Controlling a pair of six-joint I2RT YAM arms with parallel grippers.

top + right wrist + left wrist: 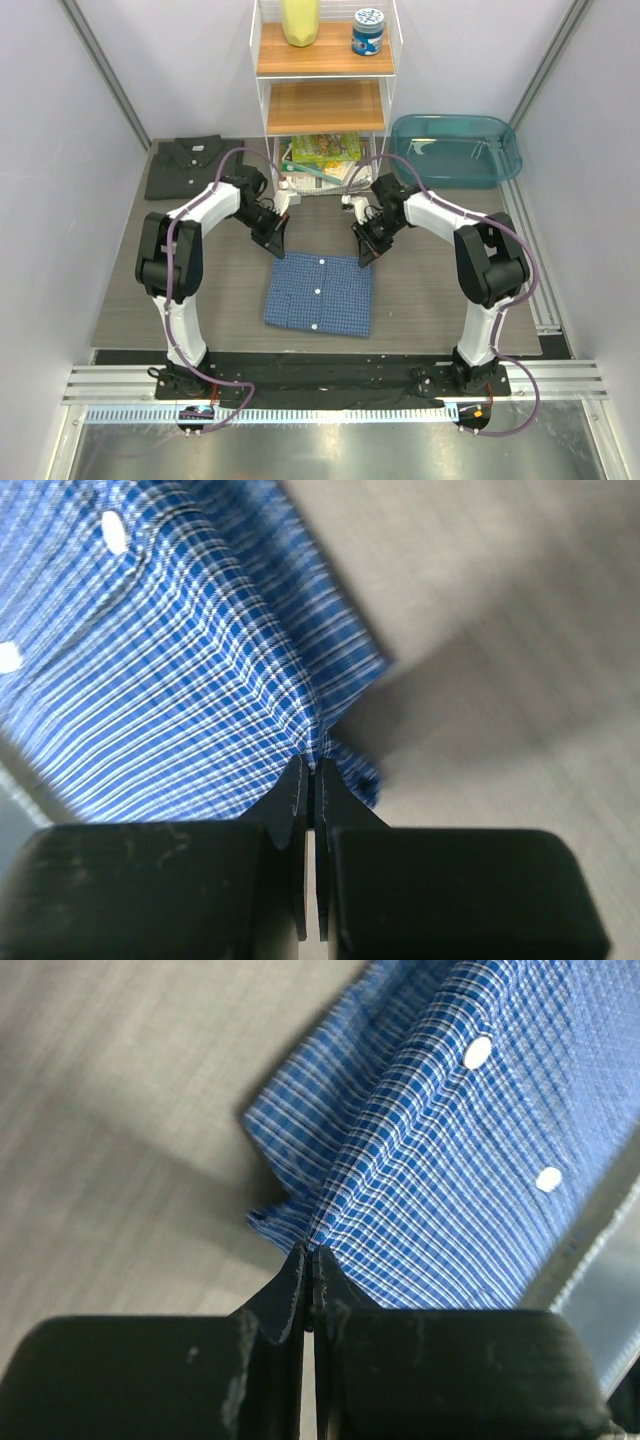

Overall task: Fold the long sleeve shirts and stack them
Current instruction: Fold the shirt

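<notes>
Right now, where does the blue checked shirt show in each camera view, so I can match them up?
Top external: the blue checked shirt lies flat near the picture's centre.
Left wrist: it fills the upper right, its corner pinched in the left gripper.
Right wrist: it fills the upper left, its corner pinched in the right gripper.
Shared landmark: the white buttons down its front.
</notes>
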